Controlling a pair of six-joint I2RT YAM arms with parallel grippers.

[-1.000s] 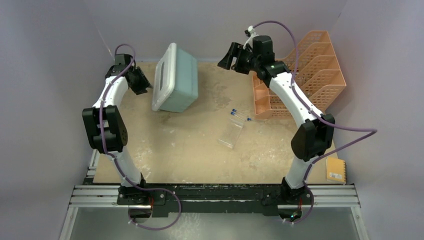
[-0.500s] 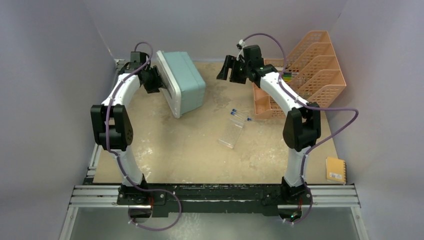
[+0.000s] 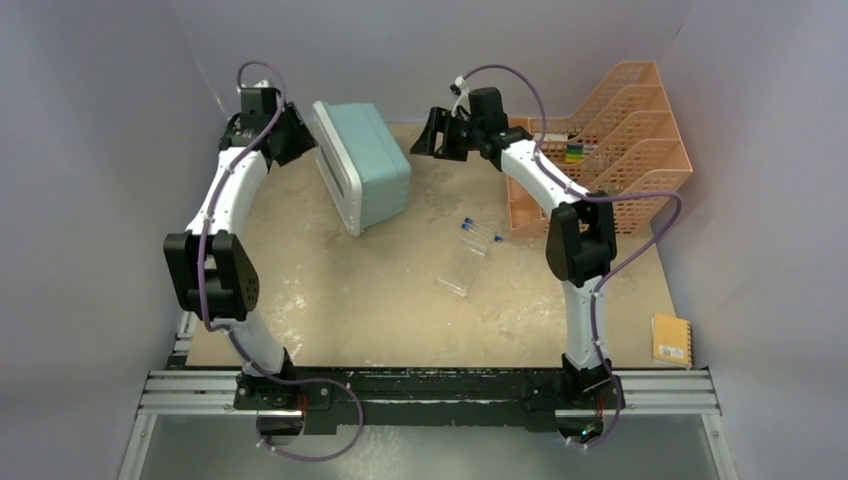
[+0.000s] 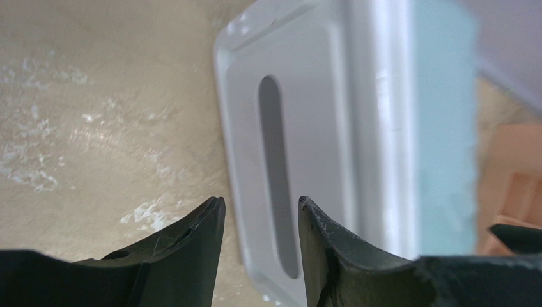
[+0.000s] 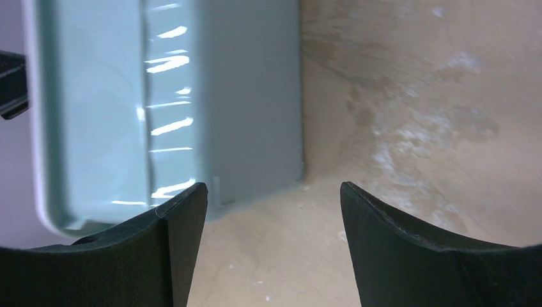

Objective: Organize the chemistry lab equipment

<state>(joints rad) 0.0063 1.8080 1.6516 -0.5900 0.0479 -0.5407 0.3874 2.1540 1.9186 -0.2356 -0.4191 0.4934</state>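
Note:
A teal bin [image 3: 372, 160] with a white lid [image 4: 307, 160] stands on its side at the back of the table. My left gripper [image 3: 300, 143] [image 4: 262, 204] is open just left of the lid, facing its handle slot, with nothing between the fingers. My right gripper [image 3: 425, 137] [image 5: 273, 188] hangs wide open and empty to the right of the bin [image 5: 192, 96]. Three blue-capped tubes [image 3: 481, 230] lie on the table mid-right. A clear rack [image 3: 464, 268] lies just in front of them.
An orange mesh tiered tray [image 3: 620, 140] stands at the back right, with small coloured items [image 3: 574, 152] in one tier. A small yellow notebook [image 3: 672, 340] lies on the table's right front corner. Purple walls close in the left, back and right.
The bin went from leaning to standing on its side. My left gripper opened and drew back from the lid. My right gripper moved left toward the bin.

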